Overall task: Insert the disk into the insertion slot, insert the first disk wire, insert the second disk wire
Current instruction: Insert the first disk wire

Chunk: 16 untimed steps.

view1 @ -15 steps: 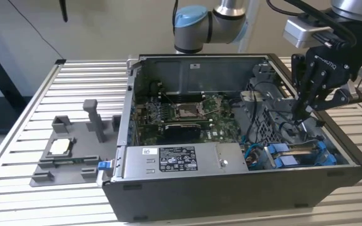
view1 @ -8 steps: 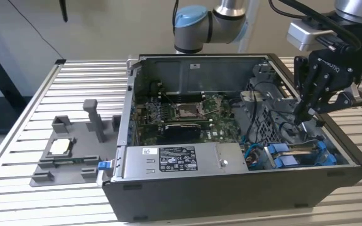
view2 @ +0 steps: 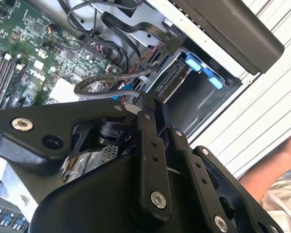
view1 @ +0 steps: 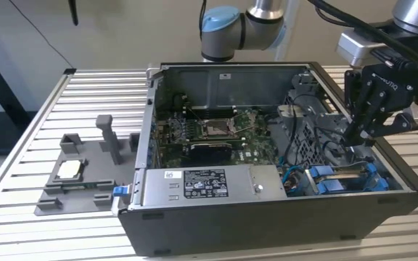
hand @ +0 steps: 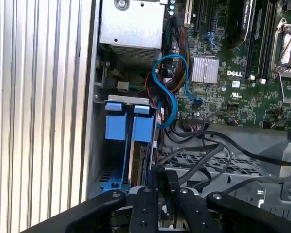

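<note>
Exterior view has my gripper (view1: 356,138) hanging just above the insertion slot (hand: 98,160) of the open computer case (view1: 267,228). Its fingers (view2: 148,126) are drawn narrow, and I cannot tell whether they pinch the black cable (view2: 94,87) lying at their tips. The disk (hand: 136,162) in its blue carrier (hand: 128,128) already sits down in that slot, edge up, so I judge I'm held this low and close because the wiring belongs at its exposed end.
</note>
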### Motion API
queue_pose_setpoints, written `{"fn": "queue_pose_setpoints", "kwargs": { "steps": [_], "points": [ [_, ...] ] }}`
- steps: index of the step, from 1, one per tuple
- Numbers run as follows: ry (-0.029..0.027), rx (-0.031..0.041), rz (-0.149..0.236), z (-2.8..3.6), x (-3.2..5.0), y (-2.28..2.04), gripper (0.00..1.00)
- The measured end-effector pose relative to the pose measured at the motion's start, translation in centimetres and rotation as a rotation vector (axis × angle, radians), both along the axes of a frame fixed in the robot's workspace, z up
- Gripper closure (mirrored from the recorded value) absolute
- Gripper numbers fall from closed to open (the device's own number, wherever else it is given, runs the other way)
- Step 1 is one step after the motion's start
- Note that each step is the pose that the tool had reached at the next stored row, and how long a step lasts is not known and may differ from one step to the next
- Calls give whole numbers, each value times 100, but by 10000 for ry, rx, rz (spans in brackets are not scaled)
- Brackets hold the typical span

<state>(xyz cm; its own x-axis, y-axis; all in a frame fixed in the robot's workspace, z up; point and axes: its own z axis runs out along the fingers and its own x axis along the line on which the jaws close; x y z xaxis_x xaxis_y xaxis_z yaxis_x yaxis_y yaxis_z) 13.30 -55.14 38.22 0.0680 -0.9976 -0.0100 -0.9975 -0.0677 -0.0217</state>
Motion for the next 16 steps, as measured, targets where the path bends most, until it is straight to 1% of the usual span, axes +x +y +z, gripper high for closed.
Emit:
{"fn": "queue_pose_setpoints", "kwargs": {
  "steps": [7, 16],
  "points": [
    [1, 0, -68, -58, 76, -25, 81],
    [6, 0, -143, -135, 147, -40, 81]
  ]
}}
